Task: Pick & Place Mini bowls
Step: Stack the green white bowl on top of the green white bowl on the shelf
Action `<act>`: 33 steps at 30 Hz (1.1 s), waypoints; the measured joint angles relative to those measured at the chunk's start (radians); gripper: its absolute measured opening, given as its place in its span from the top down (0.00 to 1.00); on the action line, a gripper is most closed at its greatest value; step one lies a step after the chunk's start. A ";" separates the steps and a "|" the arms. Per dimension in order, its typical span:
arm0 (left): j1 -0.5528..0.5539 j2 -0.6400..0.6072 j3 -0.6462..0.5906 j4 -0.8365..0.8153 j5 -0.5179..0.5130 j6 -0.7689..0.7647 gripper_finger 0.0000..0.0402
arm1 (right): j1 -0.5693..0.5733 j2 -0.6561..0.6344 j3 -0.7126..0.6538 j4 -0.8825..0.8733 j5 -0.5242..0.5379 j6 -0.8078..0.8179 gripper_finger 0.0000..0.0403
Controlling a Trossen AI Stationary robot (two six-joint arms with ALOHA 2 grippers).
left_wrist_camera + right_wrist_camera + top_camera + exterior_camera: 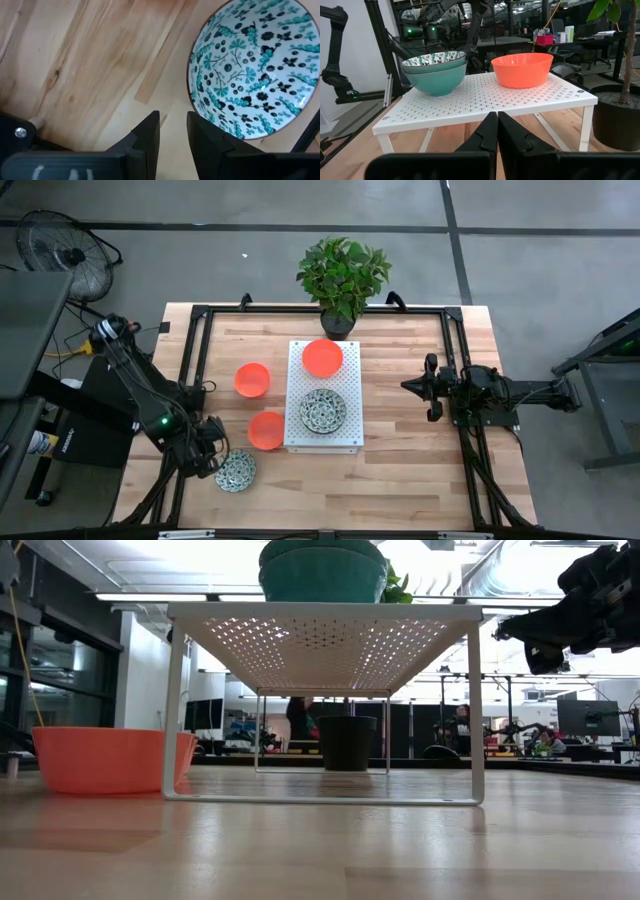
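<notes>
— Close under your left tool [173,131], fingers slightly apart, sits the patterned bowl [255,75] on the bench [400,480].
— Handling?
— Probably stiff, glazed, breakable: pinch its rim. Your right tool [497,131] waits, fingers together.

A white perforated rack [323,442] stands mid-worktop [400,470]. A leafy plant [343,272] in a dark pot [338,323] sits at the far edge, just behind the rack. A fan [62,248] stands on the floor, well apart to the left.
</notes>
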 joint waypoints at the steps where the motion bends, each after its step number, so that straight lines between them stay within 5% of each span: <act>1: 0.000 0.004 0.000 0.001 0.000 -0.010 0.76 | 0.000 0.000 0.000 0.000 0.000 0.000 1.00; 16: 0.007 0.016 0.000 0.050 -0.045 -0.020 0.76 | 0.000 0.000 0.000 0.000 0.000 0.000 1.00; 33: 0.277 0.025 0.000 0.076 0.133 0.272 0.76 | 0.000 0.000 0.000 0.000 0.000 0.000 1.00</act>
